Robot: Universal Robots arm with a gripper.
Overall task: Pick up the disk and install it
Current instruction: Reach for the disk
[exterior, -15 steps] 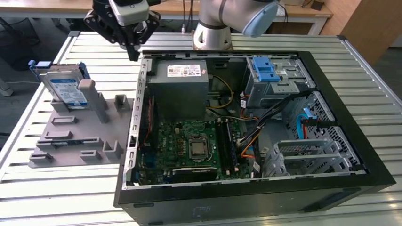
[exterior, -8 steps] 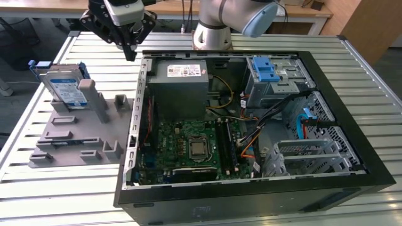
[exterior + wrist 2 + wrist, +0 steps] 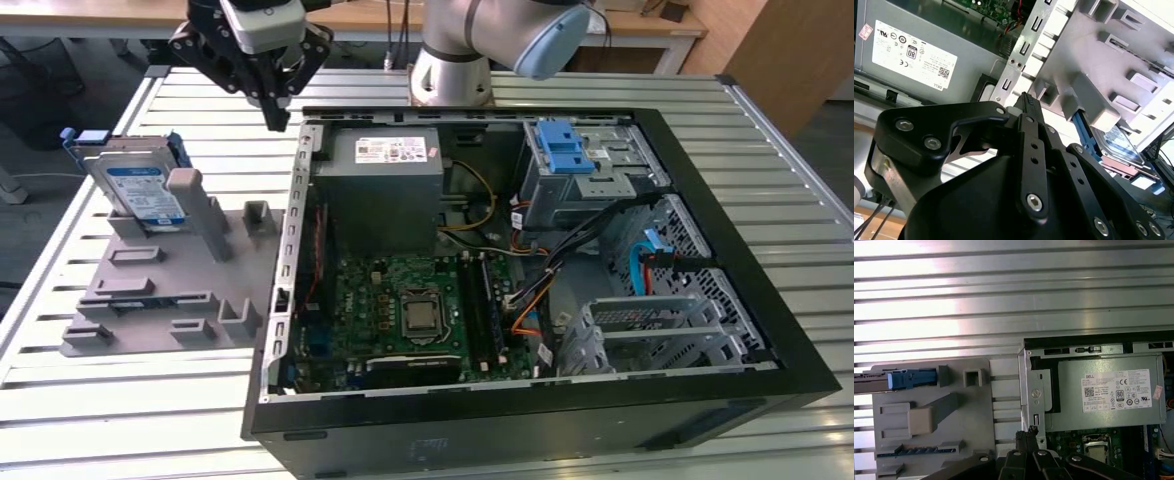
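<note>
Disk upright at eight o'clock from the seemingly clenched, empty claw in exterior view: open wide, descend squarely.

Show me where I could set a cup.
Bare table lies at the exterior view's lower left, past the grey holder, and right of the computer case. Crowded: inside the case, and between it and the disk, where the gripper hangs.
</note>
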